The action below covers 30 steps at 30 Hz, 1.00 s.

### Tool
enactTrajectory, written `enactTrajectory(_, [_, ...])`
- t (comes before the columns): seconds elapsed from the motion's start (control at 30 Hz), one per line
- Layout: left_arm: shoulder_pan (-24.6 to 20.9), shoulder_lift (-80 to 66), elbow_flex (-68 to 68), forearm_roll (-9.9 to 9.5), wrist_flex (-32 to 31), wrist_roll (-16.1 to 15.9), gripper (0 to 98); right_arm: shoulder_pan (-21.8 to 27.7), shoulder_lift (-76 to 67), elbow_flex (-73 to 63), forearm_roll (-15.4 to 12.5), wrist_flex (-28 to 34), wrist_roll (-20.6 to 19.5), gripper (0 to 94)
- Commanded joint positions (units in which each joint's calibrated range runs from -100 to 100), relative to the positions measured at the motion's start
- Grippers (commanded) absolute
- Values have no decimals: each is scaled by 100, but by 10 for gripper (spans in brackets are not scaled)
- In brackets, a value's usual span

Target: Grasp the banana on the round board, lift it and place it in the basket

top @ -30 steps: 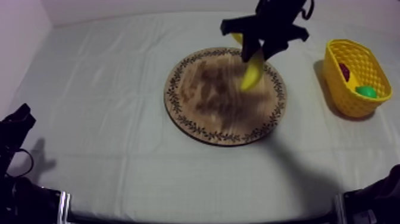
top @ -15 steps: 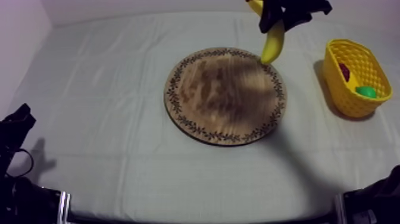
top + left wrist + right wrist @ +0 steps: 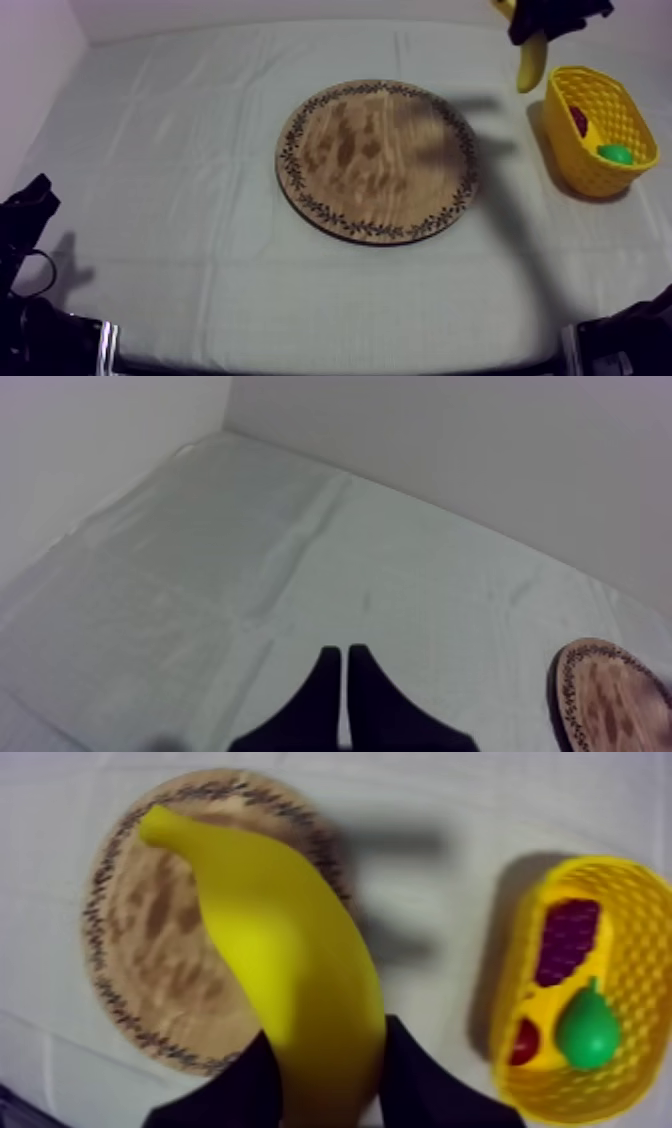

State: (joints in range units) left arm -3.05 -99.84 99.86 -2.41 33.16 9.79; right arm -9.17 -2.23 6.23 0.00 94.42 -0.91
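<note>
Mid-carry: the right gripper holds the banana in the air near the far edge of the table. Its two black fingers pinch the fruit around its middle, and an end sticks out on either side.

The banana is clear of the board, which lies bare at the middle of the table. It hangs over open table between the board's far right rim and the basket — just beside the basket's board-side wall, not yet above its mouth.

The basket stands by the table's right edge, toward the far corner. It holds grapes at one end, with a pear and a small red fruit side by side at the other.

The left gripper sits low at the near left corner, fingers pressed together on nothing, well apart from the work.

The pick-up looks done and the transfer is in hand, with only the drop left. The next move calls for a short further travel toward the right edge until the banana hangs over the basket's mouth. After that comes a descent, and then the fingers spread.

The banana is long for a basket that is already part full. It will likely go in best when lined up with the basket's longer side and let go low — otherwise an end could catch the rim and tip the fruit back onto the table.
</note>
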Motion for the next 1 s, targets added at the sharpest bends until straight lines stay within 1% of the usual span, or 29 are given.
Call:
enactTrajectory(0.0, [-2,2,3,-1,-1,0,1,326,-40,10,40,15,182,240])
enactTrajectory(0.37, [-2,2,3,-1,-1,0,1,1258,-262,106,290,-37,730,251])
enactTrajectory(0.63, [-2,2,3,-1,-1,0,1,1792,-346,242,473,-321,1034,267])
enactTrajectory(0.8, [-2,2,3,-1,-1,0,1,2023,-417,413,596,-478,1202,271])
enactTrajectory(0.97, [-2,2,3,-1,-1,0,1,2096,-450,526,684,-550,1273,271])
